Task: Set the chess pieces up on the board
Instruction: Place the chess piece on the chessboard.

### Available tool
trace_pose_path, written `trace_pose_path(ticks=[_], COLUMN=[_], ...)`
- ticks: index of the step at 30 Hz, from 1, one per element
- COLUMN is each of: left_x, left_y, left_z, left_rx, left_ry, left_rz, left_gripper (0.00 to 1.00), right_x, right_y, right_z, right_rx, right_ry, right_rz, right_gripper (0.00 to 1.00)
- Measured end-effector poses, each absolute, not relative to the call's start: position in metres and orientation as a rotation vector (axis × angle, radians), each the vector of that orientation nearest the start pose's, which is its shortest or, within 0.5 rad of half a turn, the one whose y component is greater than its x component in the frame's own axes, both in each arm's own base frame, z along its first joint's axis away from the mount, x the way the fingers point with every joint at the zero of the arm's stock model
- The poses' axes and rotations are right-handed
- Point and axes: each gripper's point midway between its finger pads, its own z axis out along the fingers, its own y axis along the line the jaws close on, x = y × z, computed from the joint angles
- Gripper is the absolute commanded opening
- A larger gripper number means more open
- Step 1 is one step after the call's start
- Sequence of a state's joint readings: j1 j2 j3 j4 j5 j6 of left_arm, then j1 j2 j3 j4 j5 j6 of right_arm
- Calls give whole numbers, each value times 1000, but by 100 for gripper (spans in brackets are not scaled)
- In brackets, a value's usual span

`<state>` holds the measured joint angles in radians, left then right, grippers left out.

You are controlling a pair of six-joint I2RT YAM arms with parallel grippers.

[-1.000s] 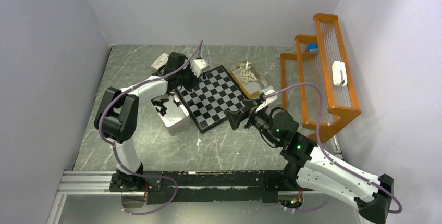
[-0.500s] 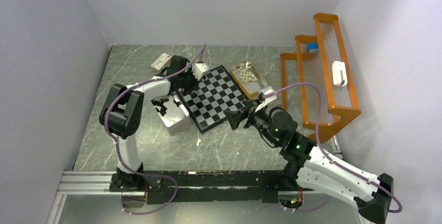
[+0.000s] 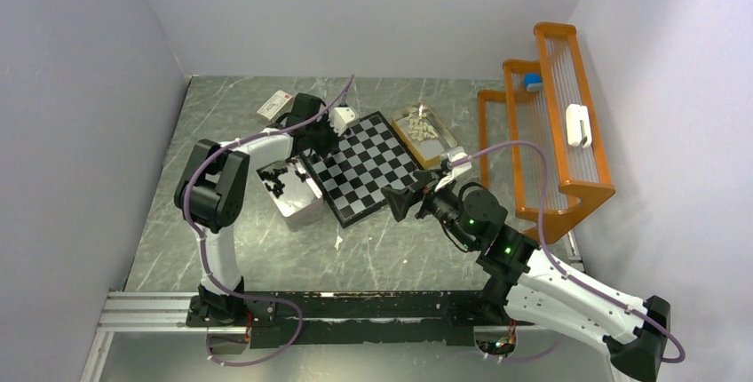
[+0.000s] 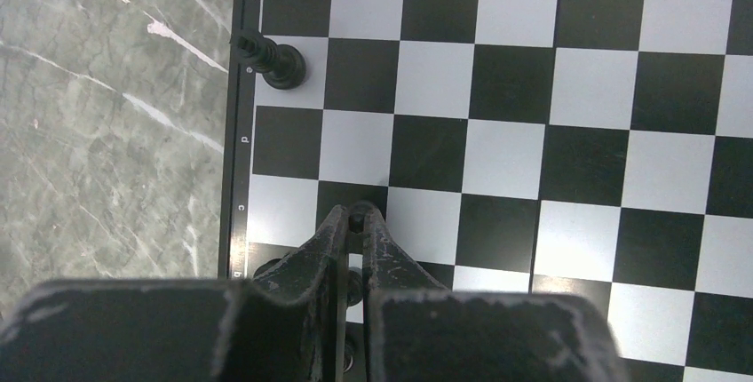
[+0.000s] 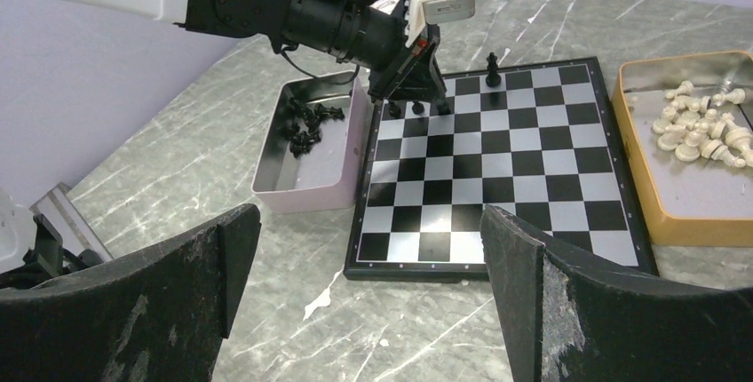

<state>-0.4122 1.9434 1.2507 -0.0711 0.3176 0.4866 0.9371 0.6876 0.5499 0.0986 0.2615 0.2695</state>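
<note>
Chess pieces [image 5: 306, 120] lay in the tin [image 5: 302, 200] beside the board [image 5: 497, 178], one black piece [image 4: 358, 216] pinched in the left gripper's [image 4: 357, 222] jaws over a square in the second row from the edge, probably due for lowering and release; the right gripper's [image 5: 368, 302] jaws gaped empty.

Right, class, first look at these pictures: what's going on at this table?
The left gripper is closed low over the board, at its second row from the edge, where a few black pieces already stand; it may be pinching one. The right gripper hangs open and empty near the board. More of them lie in the white box, cream pieces in the tan tray.
</note>
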Motion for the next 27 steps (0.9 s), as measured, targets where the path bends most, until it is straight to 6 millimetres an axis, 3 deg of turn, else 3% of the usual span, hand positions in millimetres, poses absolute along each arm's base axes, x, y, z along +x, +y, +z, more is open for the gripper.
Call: trace_pose_path(ticks=[27], left_x=[443], left_y=[-227], left_z=[49], left_rx=[1158], left_ry=[2007], left_rz=[-289], left_gripper=[18], right_x=[213], right_y=[229], right_z=[256], right_rx=[-337], right_ry=[1625], right_rz=[709], right_gripper=[100])
